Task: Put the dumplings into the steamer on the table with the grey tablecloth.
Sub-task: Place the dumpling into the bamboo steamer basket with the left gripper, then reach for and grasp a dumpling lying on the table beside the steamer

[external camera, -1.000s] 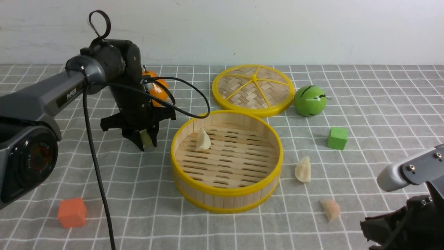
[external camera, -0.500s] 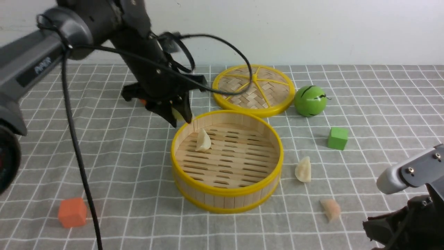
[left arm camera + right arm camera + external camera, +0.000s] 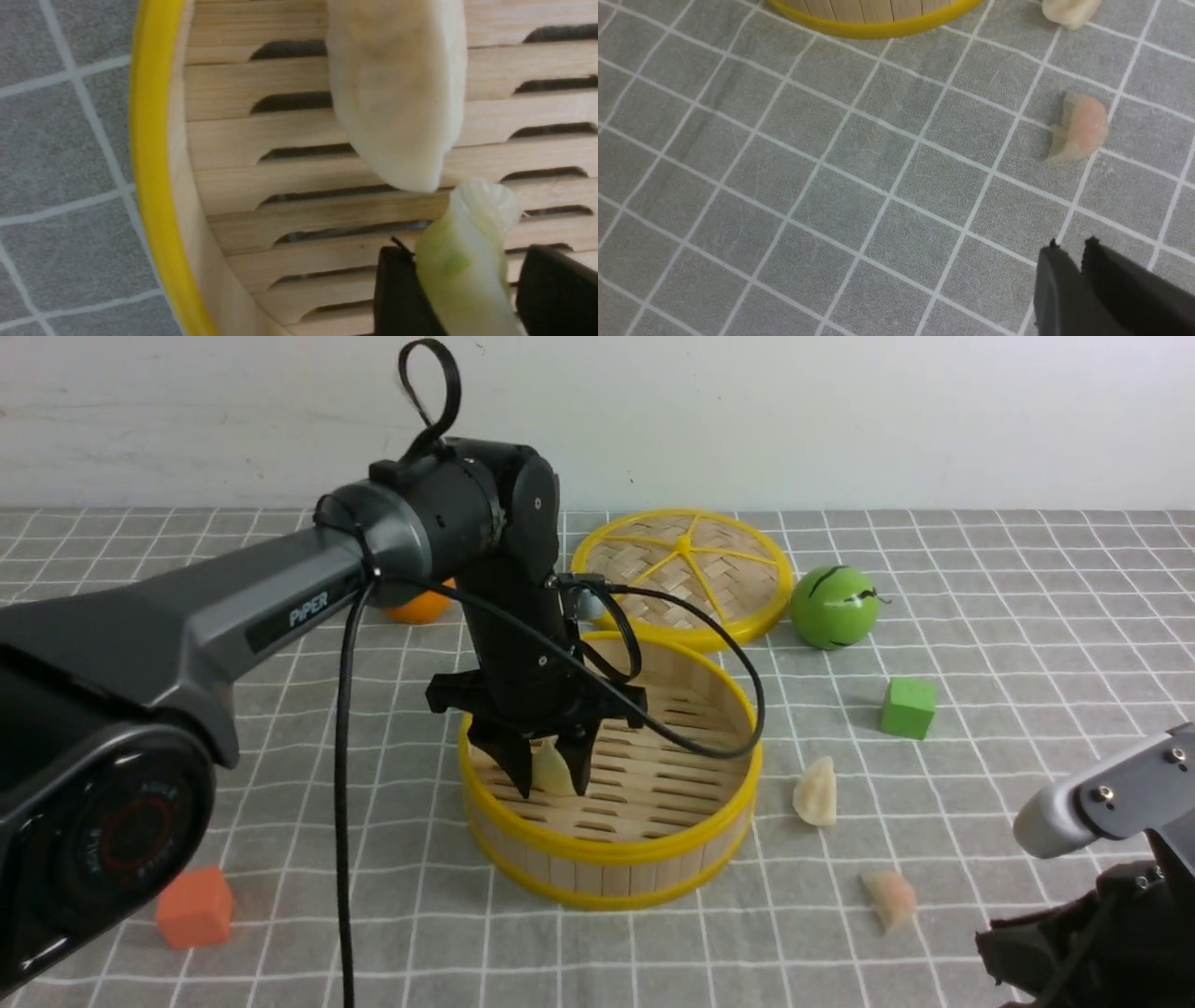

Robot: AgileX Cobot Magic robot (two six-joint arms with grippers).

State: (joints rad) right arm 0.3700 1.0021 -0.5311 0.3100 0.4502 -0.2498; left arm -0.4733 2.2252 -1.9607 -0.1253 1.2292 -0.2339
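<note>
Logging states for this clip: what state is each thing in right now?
Steamer: uncovered, one white dumpling lying inside.
Lid: off, flat on the grey tablecloth.
Left gripper: down inside the steamer, greenish dumpling between its fingers; grip unclear.
Cream dumpling: on the tablecloth, outside.
Pink dumpling: on the tablecloth, outside.
Right gripper: shut, empty.

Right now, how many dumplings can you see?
4. A white dumpling lies in the steamer; a greenish dumpling is inside it, between the fingers of the left gripper; a cream dumpling and a pinkish dumpling lie on the grey tablecloth to its right. The arm could hide more.
</note>
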